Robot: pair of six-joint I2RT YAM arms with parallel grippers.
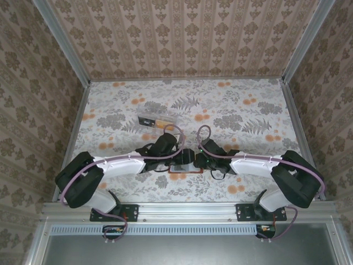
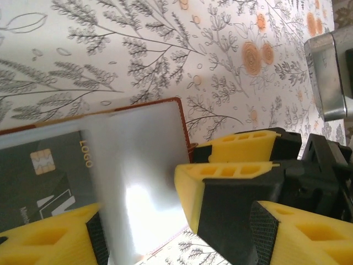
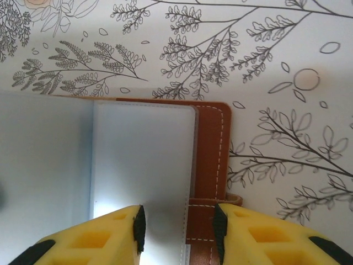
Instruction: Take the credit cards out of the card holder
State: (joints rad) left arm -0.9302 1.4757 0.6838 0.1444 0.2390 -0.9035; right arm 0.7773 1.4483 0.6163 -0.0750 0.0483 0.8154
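Card holder [image 3: 212,143] lies open on counter [image 3: 165,44], under both tools. Left tool [image 2: 177,212] gapes wide by dark grey credit card [image 2: 49,176], not yet out. Right tool [image 3: 179,221] sits astride holder's edge, can't tell if it grips. Next, I think: pinch card, slide out.

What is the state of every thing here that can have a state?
card holder: open, lying flat.
dark grey card: face up, on the open holder.
left end effector: open wide.
right end effector: open, astride the holder's edge.
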